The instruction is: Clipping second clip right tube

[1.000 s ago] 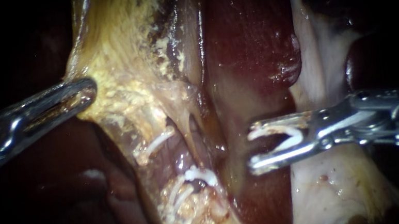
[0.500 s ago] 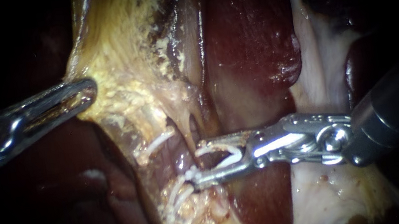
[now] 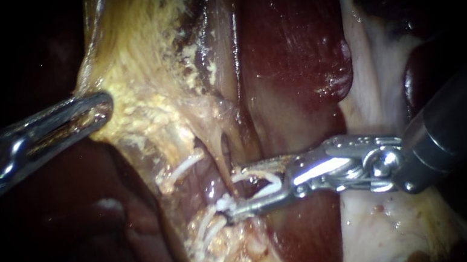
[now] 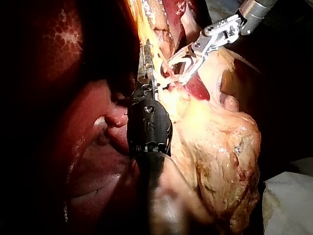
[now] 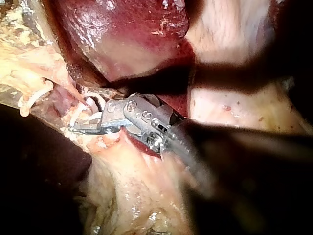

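Observation:
My left instrument comes in from the left, its jaws shut on the yellowish gallbladder edge and holding it taut. My right instrument reaches in from the right. Its jaws stand apart with a white clip seated between them, touching both. The clip's open legs straddle the thin pale right tube where it runs down into the fatty tissue. Another white clip sits on the left tube. In the right wrist view the jaws lie against the same tube. The left wrist view shows both instruments close together.
Dark red liver lies behind and to the right of the tubes. Pale fatty tissue sits under the right instrument's shaft. Several white clips cluster in the yellow fat below the tubes. White gauze shows beside the pale fatty tissue in the left wrist view.
My right instrument has moved left from over the liver until its clip-bearing jaws straddle the right tube; over the last half second it barely shifted. The left instrument has held still.

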Tool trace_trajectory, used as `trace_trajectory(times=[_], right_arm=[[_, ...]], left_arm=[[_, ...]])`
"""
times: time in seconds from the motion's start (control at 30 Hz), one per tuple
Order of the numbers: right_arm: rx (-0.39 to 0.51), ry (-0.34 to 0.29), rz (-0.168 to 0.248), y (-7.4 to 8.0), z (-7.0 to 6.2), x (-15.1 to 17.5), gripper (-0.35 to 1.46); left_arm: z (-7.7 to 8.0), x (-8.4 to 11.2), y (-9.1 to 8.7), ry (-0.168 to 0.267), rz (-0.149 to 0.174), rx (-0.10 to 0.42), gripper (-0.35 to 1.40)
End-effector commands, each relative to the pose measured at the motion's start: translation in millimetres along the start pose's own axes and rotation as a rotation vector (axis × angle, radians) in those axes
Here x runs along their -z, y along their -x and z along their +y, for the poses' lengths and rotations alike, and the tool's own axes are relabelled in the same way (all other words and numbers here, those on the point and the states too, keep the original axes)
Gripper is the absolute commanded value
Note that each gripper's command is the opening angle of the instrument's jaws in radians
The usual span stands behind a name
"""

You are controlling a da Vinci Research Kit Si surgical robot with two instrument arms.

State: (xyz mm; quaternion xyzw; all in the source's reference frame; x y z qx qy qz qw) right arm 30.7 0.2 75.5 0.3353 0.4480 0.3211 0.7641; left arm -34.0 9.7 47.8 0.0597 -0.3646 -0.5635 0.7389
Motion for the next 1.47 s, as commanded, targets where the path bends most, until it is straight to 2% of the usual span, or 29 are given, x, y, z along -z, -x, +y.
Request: trace_trajectory(times=[0.03, 0.27, 0.4, 0.47, 0.5, 0.53, 0.57, 0.6, 0.8, 1.47], right_arm=[[-0.008, -0.008, -0.002, 0.0, -0.2, -0.6, 0.58], [-0.013, -0.046, -0.018, 0.5, -0.2, -3.1, 0.53], [-0.02, -0.057, -0.023, 0.6, -0.1, -3.0, 0.45], [-0.021, -0.055, -0.022, 0.5, 0.2, -2.8, 0.31], [-0.022, -0.056, -0.022, 0.5, 0.3, -2.6, 0.17], [-0.022, -0.05, -0.03, 0.6, 0.4, -2.3, -0.11], [-0.022, -0.036, -0.033, 0.6, 0.6, -2.2, -0.31], [-0.022, -0.023, -0.04, 0.7, 0.7, -2.0, -0.35], [-0.023, 0.006, -0.037, 0.9, 1.4, -1.7, -0.35], [-0.022, 0.008, -0.036, 1.1, 1.4, -1.6, -0.35]], left_arm=[[0.0, 0.0, 0.0, 0.0, 0.0, 0.0, -0.35], [0.0, 0.0, 0.0, 0.0, 0.0, 0.0, -0.35], [-0.1, 0.0, 0.0, 0.0, 0.0, 0.0, -0.35], [-0.1, 0.0, 0.0, 0.0, 0.0, 0.0, -0.35], [-0.1, 0.0, 0.0, 0.0, 0.0, 0.0, -0.35], [-0.1, 0.0, 0.0, 0.0, 0.0, 0.0, -0.35], [-0.1, 0.1, 0.0, 0.0, 0.0, 0.0, -0.35], [-0.1, 0.1, 0.0, 0.001, 0.0, 0.0, -0.35], [-0.1, 0.1, 0.0, 0.001, 0.0, 0.0, -0.35], [-0.1, 0.1, 0.1, 0.0, -0.003, 0.001, -0.35]])
